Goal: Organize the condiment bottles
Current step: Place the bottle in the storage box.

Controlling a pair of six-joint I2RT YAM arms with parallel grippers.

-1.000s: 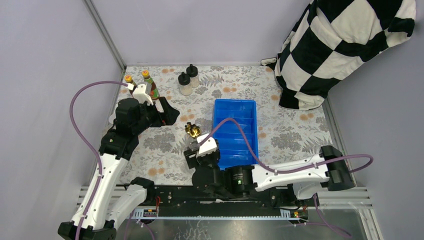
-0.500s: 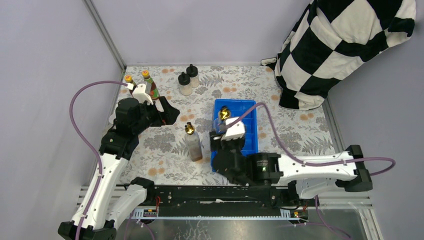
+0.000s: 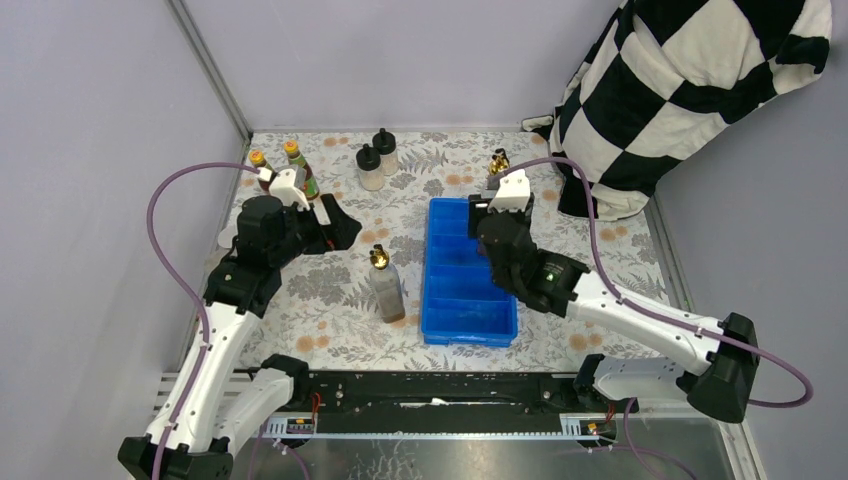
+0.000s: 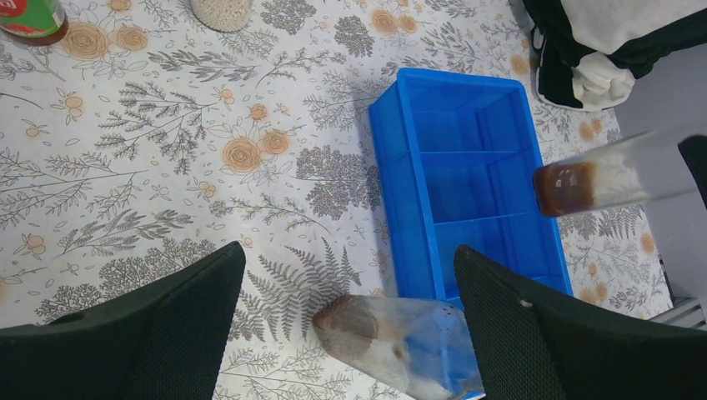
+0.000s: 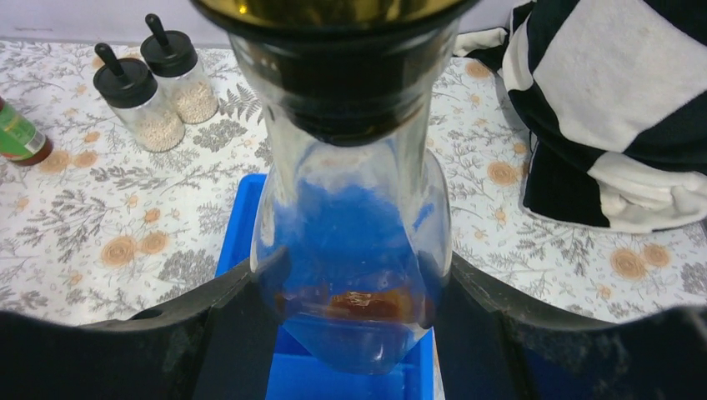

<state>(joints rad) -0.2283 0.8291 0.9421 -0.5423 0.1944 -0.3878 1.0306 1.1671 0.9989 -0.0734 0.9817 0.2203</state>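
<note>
The right hand [image 5: 353, 310] is clamped on both sides of a tall clear gold-spouted bottle [image 3: 497, 161]. It holds the bottle upright and off the surface [image 3: 560, 275], by the 1 o'clock corner of the blue tray [image 3: 447, 322]. A little dark sauce sits in the bottle's base.

The left hand [image 3: 336, 226] hangs at the tray's 9 o'clock side, fingers spread wide with nothing between them. The second gold-spouted bottle [image 3: 386, 291] stands just beside the tray, at 8 o'clock. Two black-capped bottles [image 3: 377, 160] of pale grains stand together at 11 o'clock. Two orange-capped sauce bottles [image 3: 297, 167] stand further out at 10 o'clock, just behind the left arm.
</note>
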